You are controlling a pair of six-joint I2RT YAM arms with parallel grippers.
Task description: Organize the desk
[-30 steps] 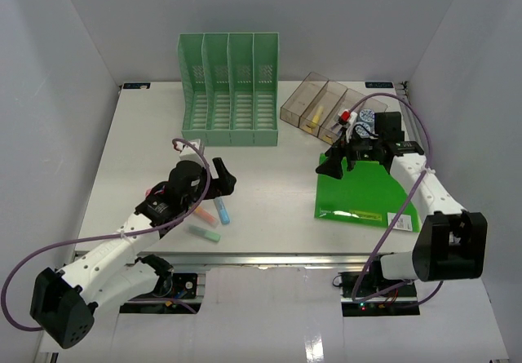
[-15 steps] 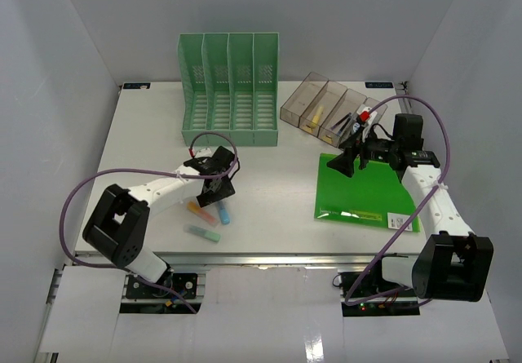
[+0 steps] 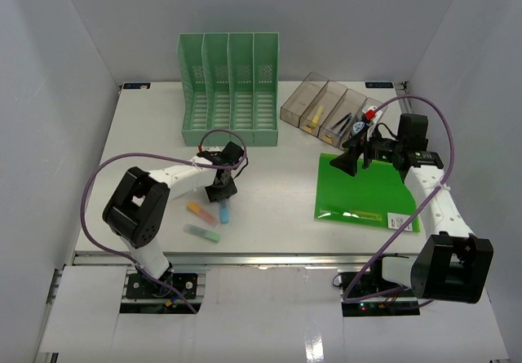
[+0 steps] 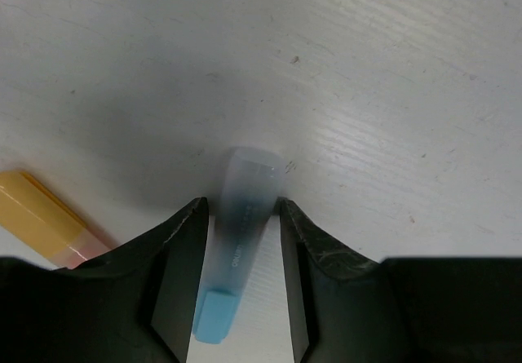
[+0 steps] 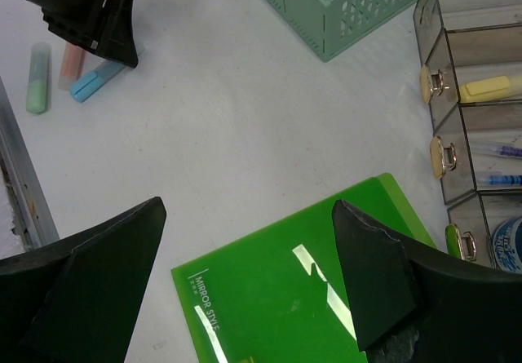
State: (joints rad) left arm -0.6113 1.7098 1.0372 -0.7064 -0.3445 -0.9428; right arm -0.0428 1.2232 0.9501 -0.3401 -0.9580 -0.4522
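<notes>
Desk (image 3: 269, 175) – white top, green file rack (image 3: 230, 90) stood at its far edge.

- Left gripper (image 4: 243, 208) was lowered onto the surface in front of rack. Fingers were set close either side of blue highlighter (image 4: 245, 183); whether it was actually pinched could not be told.
- Orange highlighter (image 4: 33, 208) was noted just beside blue one, green highlighter (image 3: 201, 232) farther out from rack.
- Right gripper (image 5: 245, 208) – jaws spread wide, nothing held – was hung over green folder (image 3: 367, 192), to right of rack.
- Clear drawer organiser (image 3: 322, 106) was seen right of rack.
</notes>
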